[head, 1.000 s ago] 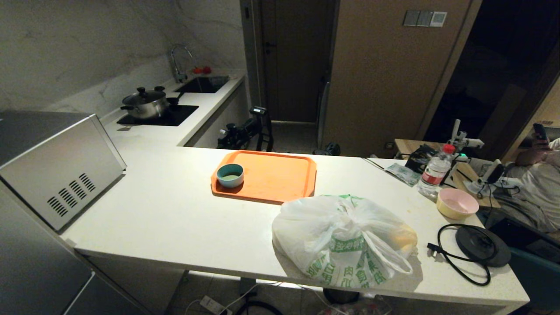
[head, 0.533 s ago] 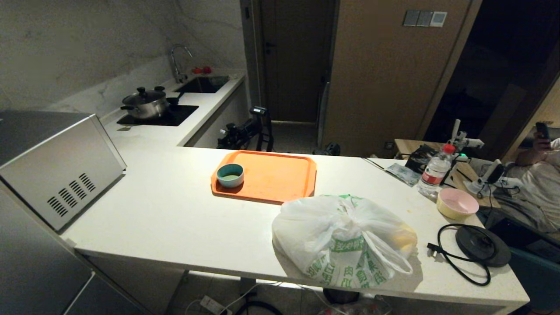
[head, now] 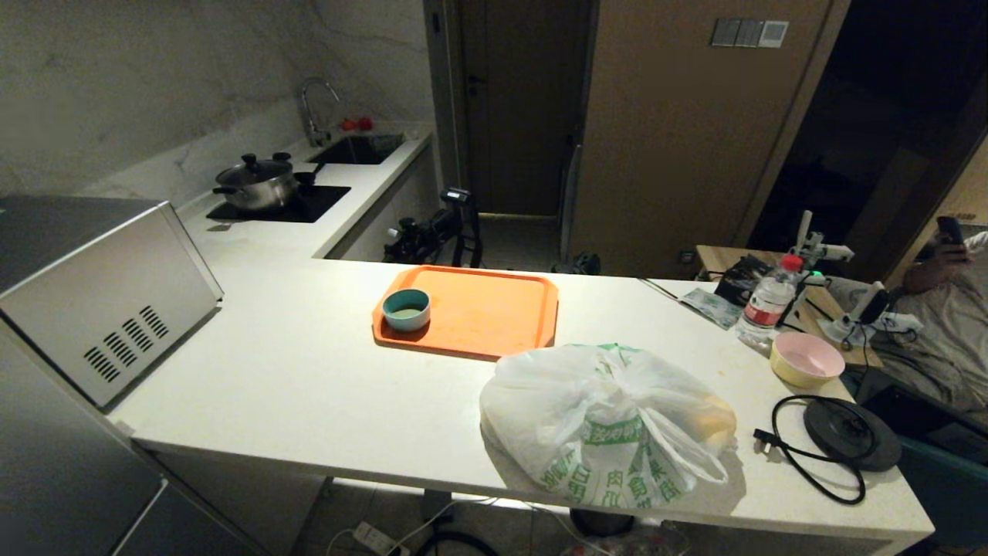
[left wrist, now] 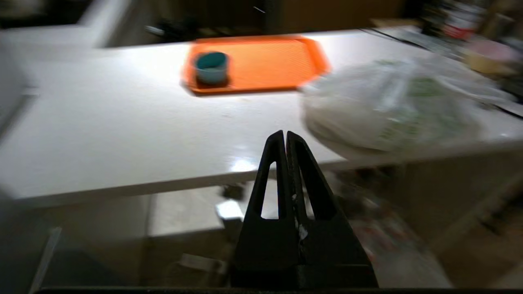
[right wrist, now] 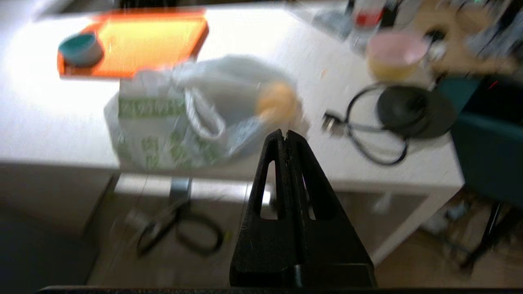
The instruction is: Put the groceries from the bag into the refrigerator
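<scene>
The bag (head: 606,425) sits tied at the near edge of the white counter (head: 309,386), toward the right, bulging with its load; something yellowish (head: 714,423) shows through the plastic on its right side, though I cannot tell what it is. Green characters run across the bag's front. Just behind it lies an orange tray (head: 482,313) with a small teal bowl (head: 406,309) standing in its left corner.

To the right of the bag a black kettle base (head: 851,434) lies with its cord looped beside it, and behind that stand a pink-and-yellow bowl (head: 806,359) and a water bottle (head: 766,307). A silver box (head: 108,301) with vent slots stands on the left end of the counter. Further back there is a pot (head: 256,184) on the hob and a sink (head: 359,148) with its tap. At the far right a person (head: 953,309) sits holding a phone.

Neither arm reaches over the counter. The left gripper (left wrist: 285,141) hangs below the counter's front edge, left of the bag, its fingers pressed together and holding nothing. The right gripper (right wrist: 284,139) is likewise low in front of the counter, pointing at the bag's right side, its fingers closed tight and empty too. The bag is untouched by either.
</scene>
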{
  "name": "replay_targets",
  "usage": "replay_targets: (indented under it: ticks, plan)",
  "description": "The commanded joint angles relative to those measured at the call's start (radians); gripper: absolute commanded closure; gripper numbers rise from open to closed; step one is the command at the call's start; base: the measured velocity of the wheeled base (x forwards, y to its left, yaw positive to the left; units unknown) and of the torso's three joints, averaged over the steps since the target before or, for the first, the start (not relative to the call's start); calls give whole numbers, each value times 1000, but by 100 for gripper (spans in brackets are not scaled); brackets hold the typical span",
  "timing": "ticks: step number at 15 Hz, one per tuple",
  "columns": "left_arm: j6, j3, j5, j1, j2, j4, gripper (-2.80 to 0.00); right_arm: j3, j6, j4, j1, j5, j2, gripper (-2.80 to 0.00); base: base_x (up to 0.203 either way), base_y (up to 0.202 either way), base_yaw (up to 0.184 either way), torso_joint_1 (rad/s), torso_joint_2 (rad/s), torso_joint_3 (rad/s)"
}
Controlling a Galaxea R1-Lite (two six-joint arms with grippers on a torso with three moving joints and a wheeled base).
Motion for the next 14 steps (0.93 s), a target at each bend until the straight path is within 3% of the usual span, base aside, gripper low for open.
replay_targets:
  ticks: [1,5,8,10,14]
  plan:
    - [-1,-73,-86,-10,245,-4,0,-33,0,0,3,13,178,0,0,0,0,0,0,0]
    - [-3,-185,-249,-21,582,-68,0,-117,2,-36,5,86,501,0,0,0,0,0,0,0]
    - [-21,-298,-308,-115,835,-119,0,-156,34,-171,5,123,785,0,0,0,0,0,0,0]
    - [-43,-383,-292,-249,979,-144,0,-194,92,-289,5,143,979,0,0,0,0,0,0,0]
    - [-57,-497,-125,-498,1203,-247,0,-344,275,-435,6,250,1217,0,0,0,0,0,0,0]
